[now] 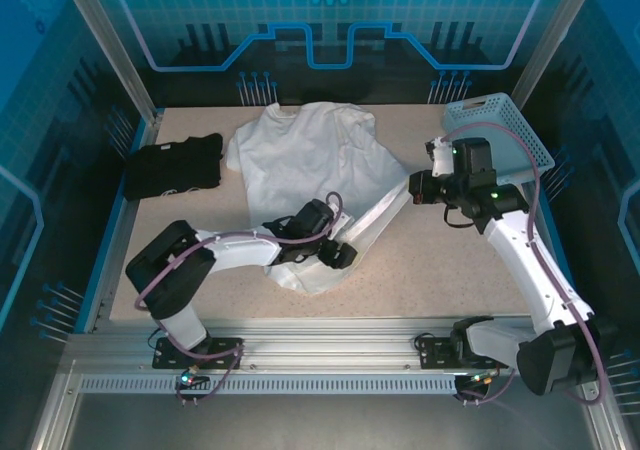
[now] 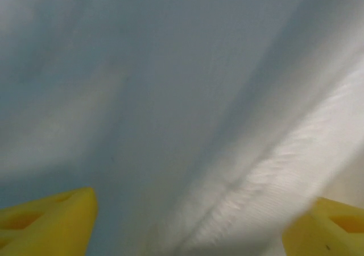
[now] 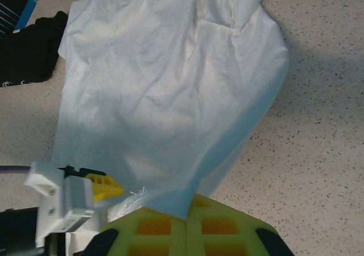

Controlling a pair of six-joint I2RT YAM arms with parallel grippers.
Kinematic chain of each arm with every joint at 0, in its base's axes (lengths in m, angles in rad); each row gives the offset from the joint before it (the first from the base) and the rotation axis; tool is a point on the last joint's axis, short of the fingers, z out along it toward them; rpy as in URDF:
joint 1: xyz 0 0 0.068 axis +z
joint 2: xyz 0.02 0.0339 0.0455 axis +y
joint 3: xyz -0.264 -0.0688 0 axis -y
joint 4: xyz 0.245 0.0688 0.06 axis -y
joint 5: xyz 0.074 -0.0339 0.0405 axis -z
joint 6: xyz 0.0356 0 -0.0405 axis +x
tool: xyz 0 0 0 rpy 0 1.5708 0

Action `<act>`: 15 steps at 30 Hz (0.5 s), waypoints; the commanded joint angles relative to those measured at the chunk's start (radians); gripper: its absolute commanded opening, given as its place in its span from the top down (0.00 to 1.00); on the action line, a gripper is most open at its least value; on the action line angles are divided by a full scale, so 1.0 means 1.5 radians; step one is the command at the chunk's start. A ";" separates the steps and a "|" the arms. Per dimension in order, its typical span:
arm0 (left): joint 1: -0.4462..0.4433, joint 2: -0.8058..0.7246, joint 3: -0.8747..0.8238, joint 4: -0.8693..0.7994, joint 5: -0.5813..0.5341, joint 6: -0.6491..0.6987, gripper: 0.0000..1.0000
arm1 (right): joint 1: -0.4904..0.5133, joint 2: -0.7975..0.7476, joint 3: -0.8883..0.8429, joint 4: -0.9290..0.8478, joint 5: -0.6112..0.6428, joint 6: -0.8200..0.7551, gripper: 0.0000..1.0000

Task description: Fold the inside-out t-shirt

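The inside-out t-shirt [image 1: 310, 155] lies white and rumpled across the middle of the table, collar toward the back. Its near right corner is drawn up and to the right, where my right gripper [image 1: 413, 187] is shut on it. In the right wrist view the cloth [image 3: 165, 91] hangs away from the closed yellow-green fingers of that gripper [image 3: 187, 207]. My left gripper [image 1: 338, 252] rests low over the shirt's near edge. Its yellow fingers [image 2: 45, 222] stand wide apart, open, with white cloth [image 2: 170, 96] close in front of them.
A black folded garment [image 1: 172, 165] lies at the back left of the table [image 1: 450, 260]. A pale blue basket [image 1: 500, 130] stands at the back right, just behind the right arm. Speckled bare tabletop [image 3: 318, 131] shows to the right of the shirt.
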 commanded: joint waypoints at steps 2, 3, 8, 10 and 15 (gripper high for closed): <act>0.004 0.021 0.020 0.019 -0.016 0.035 0.30 | -0.019 -0.018 0.020 -0.029 0.018 -0.016 1.00; 0.009 0.020 0.017 0.021 -0.012 0.030 0.35 | -0.021 -0.017 0.019 -0.033 0.022 -0.019 1.00; 0.024 0.006 0.006 0.033 0.006 0.017 0.52 | -0.029 -0.015 0.011 -0.033 0.033 -0.026 1.00; 0.026 0.006 0.007 0.034 0.012 0.014 0.60 | -0.030 -0.011 0.008 -0.030 0.034 -0.026 1.00; 0.044 0.007 0.014 0.032 0.025 0.008 0.79 | -0.034 -0.002 0.002 -0.029 0.056 -0.034 1.00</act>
